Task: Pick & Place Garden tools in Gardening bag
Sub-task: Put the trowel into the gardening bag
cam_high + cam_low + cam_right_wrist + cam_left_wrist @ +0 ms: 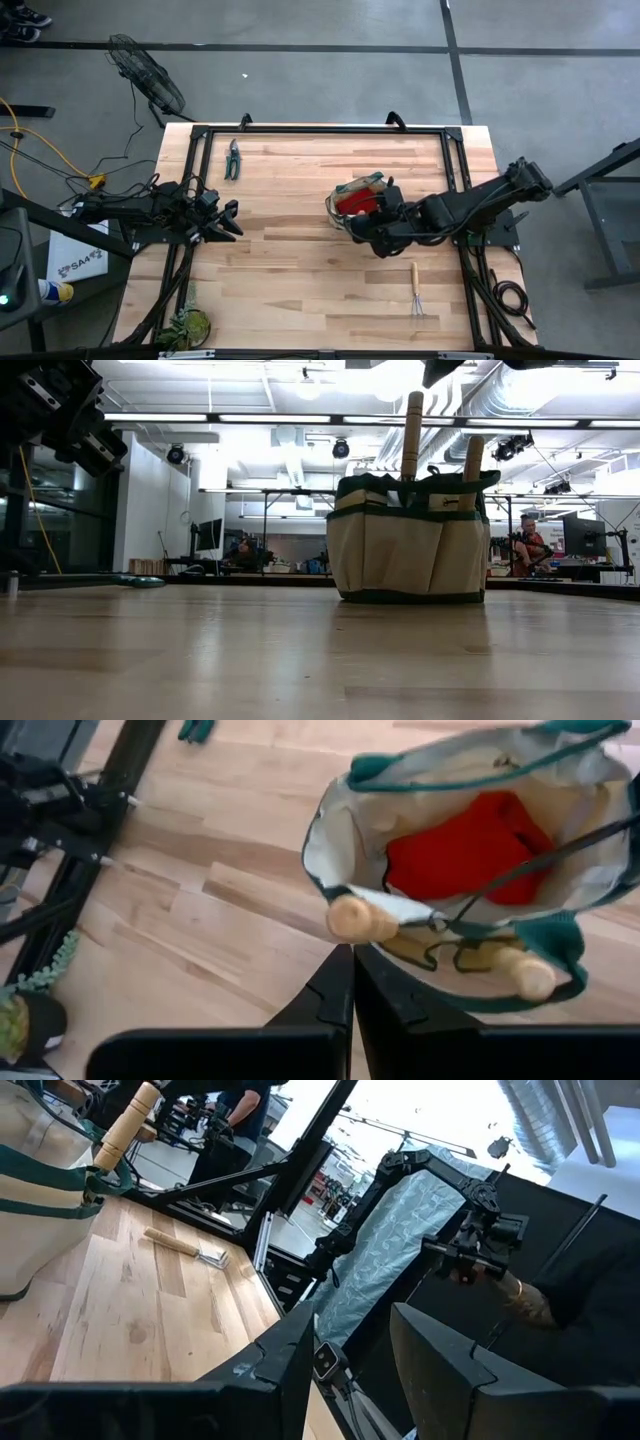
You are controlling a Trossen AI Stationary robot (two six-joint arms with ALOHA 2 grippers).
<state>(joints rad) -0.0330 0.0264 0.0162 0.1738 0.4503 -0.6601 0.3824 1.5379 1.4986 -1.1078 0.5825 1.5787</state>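
High view, bag: I see the gardening bag (357,200) standing on the bench (300,260) a little to 3 o'clock of centre, its mouth up and a red cloth piece (352,203) inside

High view, right tool: my right tool (360,229) sits just at 6 o'clock of the bag, clenched on nothing; I judge it is there because a tool has just gone in

High view, left tool: my left tool (228,218) waits near the 9 o'clock edge of the bench, its fingers apart and empty

High view, leftovers: the pruners (232,159) lie towards 11 o'clock, the hand rake (417,291) towards 5 o'clock, both well apart from the bag; I take these as the items left to do. A plant clump (186,326) sits at 7 o'clock, not part of the job

Low view: two wooden handles (411,436) stick up out of the bag, blades down, which I judge keeps them from tipping out

Left wrist view: the fingers (285,1355) stand apart with nothing between; the rake lies flat on the bench beyond the bag

Right wrist view: shut fingers (335,985) point at the bag's rim; the red cloth lies in the main compartment, and the handles seem to stand in the outer pockets
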